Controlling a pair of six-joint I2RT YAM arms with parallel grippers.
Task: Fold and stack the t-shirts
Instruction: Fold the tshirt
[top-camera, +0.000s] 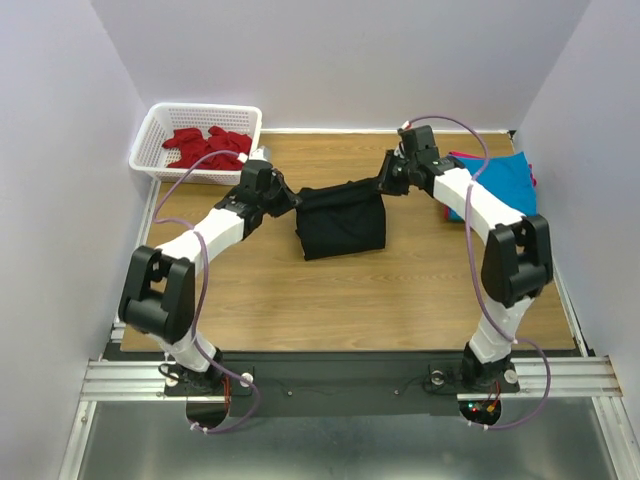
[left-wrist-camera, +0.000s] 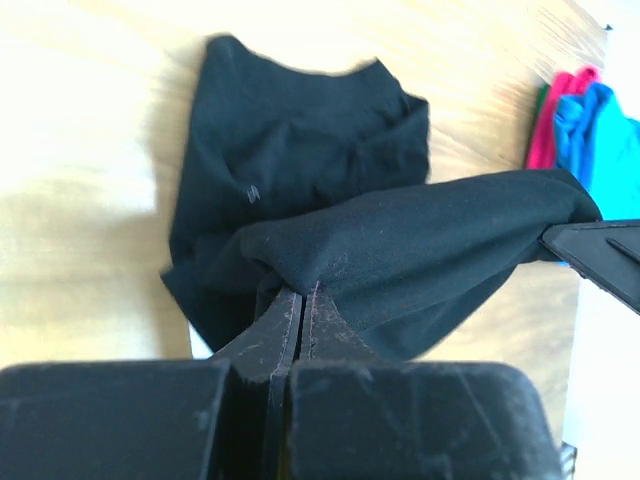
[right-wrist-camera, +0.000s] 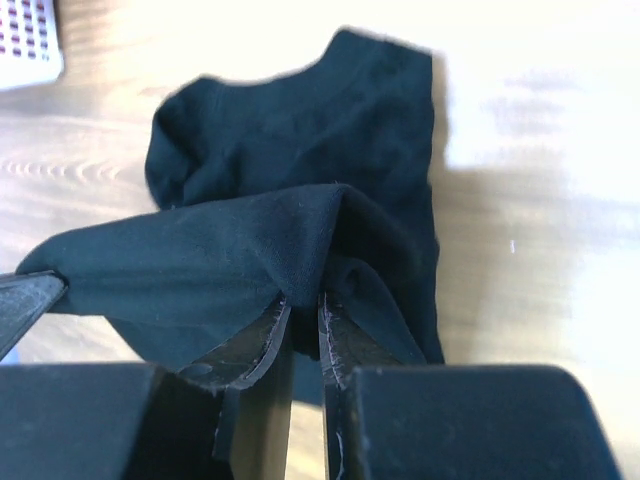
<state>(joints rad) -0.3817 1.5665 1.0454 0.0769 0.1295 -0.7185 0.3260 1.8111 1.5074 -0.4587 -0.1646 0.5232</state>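
The black t-shirt (top-camera: 342, 222) is in the middle of the tabletop (top-camera: 350, 300). Its top edge is lifted between my two arms and the rest lies on the wood. My left end effector (left-wrist-camera: 300, 300) pinches one top corner tight. My right end effector (right-wrist-camera: 303, 305) grips the other corner. A blue t-shirt (top-camera: 505, 180) lies at the far right. Red t-shirts (top-camera: 205, 147) sit in the white basket (top-camera: 150, 135) at the back left.
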